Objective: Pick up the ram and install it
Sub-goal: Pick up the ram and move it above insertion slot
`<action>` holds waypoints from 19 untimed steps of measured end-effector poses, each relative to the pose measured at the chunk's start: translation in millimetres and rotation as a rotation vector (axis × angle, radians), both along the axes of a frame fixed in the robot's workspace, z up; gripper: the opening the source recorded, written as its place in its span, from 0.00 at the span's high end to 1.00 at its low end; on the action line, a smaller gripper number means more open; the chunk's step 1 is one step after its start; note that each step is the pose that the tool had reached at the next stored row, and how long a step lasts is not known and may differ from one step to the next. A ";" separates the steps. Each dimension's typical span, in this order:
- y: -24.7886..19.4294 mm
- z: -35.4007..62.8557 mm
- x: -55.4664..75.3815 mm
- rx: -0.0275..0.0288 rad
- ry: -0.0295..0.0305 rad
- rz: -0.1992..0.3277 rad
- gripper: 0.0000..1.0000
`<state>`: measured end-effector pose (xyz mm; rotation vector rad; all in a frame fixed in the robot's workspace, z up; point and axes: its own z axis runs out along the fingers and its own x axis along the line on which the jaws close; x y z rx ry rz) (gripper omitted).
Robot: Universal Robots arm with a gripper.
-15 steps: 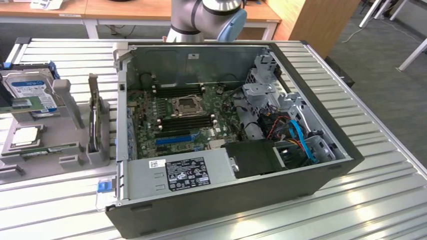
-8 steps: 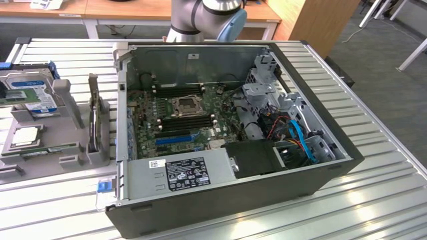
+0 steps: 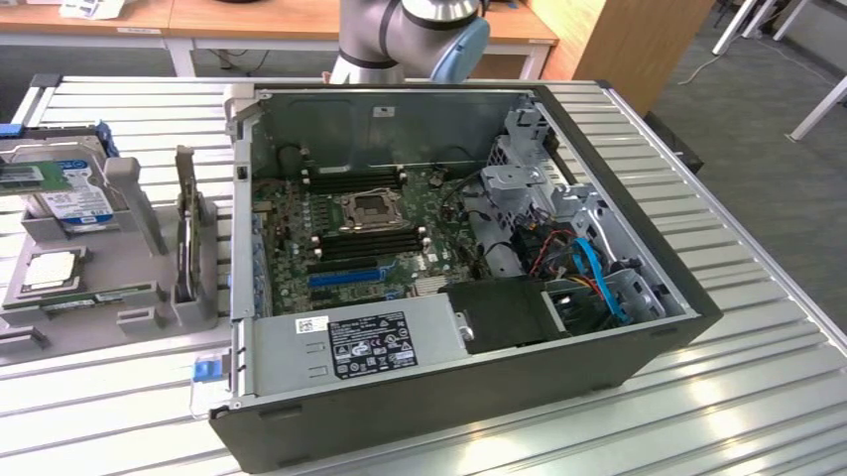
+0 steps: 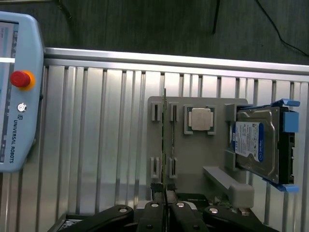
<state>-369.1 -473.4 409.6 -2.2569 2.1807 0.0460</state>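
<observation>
Honestly, the ram (image 4: 164, 135), held on edge above the grey holder, could be bent or knocked askew if inserted off-centre by the gripper (image 4: 164, 191), clenched on it.

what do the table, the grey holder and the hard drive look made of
Table: bare silvery metal, likely aluminium; ribbed and reflecting light. Holder: matte grey plastic, maybe printed; dull, no glare. Drive: silver metal casing, blue label, between blue plastic-looking rails.
</observation>
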 end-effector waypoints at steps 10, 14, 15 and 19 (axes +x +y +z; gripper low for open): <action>-0.1 1.3 0.9 -0.0002 0.0003 0.000 0.88; 0.0 1.1 6.3 -0.0001 0.0017 0.000 0.88; 0.0 1.1 8.3 -0.0001 0.0025 0.000 0.88; -0.1 1.0 17.3 0.0000 0.0057 0.000 0.88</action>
